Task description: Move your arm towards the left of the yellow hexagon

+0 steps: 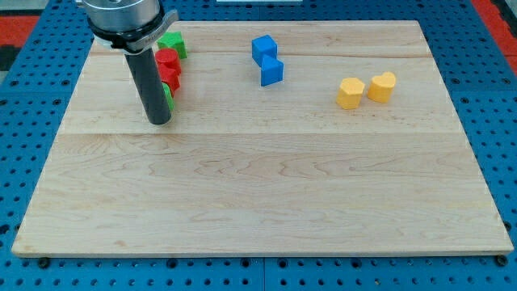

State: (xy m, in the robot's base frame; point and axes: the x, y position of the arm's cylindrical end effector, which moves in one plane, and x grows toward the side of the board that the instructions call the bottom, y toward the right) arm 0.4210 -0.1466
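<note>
The yellow hexagon (350, 93) lies on the wooden board at the view's upper right. A second yellow block with a rounded, heart-like shape (382, 86) lies just to its right. My tip (158, 121) rests on the board at the view's upper left, far to the left of the yellow hexagon. The rod stands right against a cluster of red blocks (168, 69) and green blocks (172, 44) and hides part of a green block (169, 95) behind it.
Two blue blocks (263, 48) (271, 71) lie at the view's top centre, between my tip and the yellow blocks. The wooden board (258, 186) sits on a blue perforated table.
</note>
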